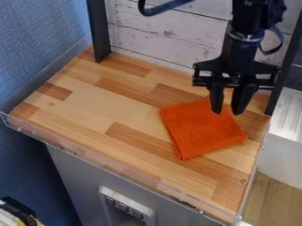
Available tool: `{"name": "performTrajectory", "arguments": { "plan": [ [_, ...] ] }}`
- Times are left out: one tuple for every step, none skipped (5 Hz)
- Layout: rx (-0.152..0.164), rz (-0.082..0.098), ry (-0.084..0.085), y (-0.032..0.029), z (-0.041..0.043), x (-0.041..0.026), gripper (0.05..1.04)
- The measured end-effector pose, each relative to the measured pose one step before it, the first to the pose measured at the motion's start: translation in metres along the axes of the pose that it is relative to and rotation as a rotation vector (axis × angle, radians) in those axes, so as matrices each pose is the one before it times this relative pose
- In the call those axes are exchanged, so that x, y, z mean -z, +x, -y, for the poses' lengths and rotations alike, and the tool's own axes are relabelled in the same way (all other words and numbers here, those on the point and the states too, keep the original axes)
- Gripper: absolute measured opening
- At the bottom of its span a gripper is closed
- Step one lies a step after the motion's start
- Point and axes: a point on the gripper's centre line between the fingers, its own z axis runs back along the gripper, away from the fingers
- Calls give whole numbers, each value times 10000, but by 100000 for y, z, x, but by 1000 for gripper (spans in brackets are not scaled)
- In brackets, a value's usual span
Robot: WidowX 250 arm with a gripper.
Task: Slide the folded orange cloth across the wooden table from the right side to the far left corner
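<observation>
Cloth (202,130) on counter (112,108), blue wall (38,39).

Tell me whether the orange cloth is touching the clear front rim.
Apart. The camera view shows a band of bare wooden surface between the orange cloth and the clear front rim.

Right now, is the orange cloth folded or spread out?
Folded: the orange cloth lies flat as a compact square, with stacked layers showing along its lower-left edge.

Orange cloth (201,131) partly hidden behind gripper (227,112)
</observation>
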Motion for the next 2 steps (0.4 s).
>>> {"name": "performTrajectory", "arguments": {
  "plan": [
    [-37, -62, -21, 164, 304, 1088, 159],
    [6, -128, 43, 82, 221, 1308, 68]
  ]
}}
